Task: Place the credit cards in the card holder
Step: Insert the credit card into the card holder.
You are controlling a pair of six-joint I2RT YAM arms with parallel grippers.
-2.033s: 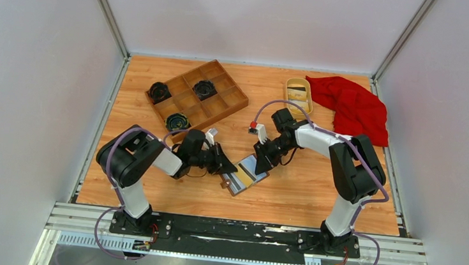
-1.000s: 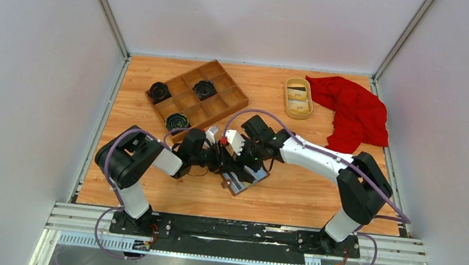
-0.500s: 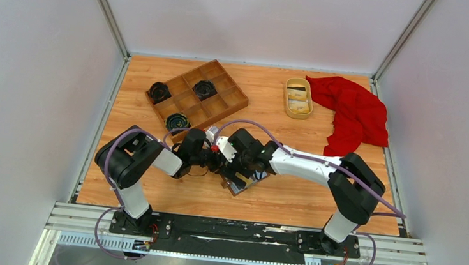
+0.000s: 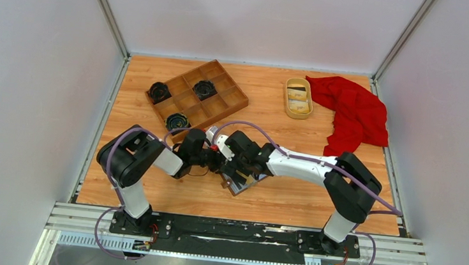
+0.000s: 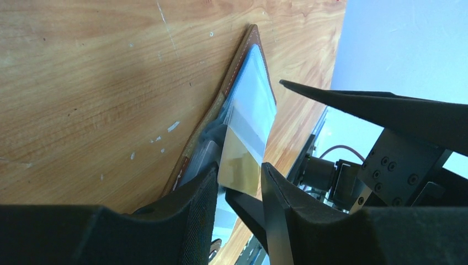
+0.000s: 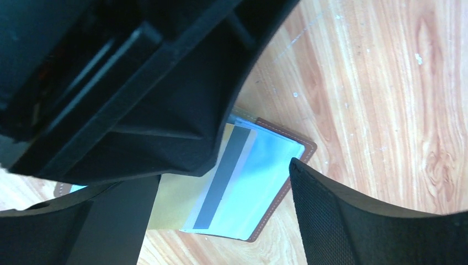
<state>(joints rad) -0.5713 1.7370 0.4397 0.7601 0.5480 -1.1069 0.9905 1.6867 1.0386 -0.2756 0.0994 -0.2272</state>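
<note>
Now straddling card (image 6: 227, 165) with right gripper (image 6: 212, 193) spread open, likely to push | bracing holder (image 5: 254, 94) by left gripper (image 5: 238, 171), clench unclear

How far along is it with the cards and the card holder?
No card looks fully stowed yet. In hand: a gold card sits partway in the open card holder, left pincer at its free end, right pincer open above. Left: push it home, then any cards in the yellow dish.
</note>
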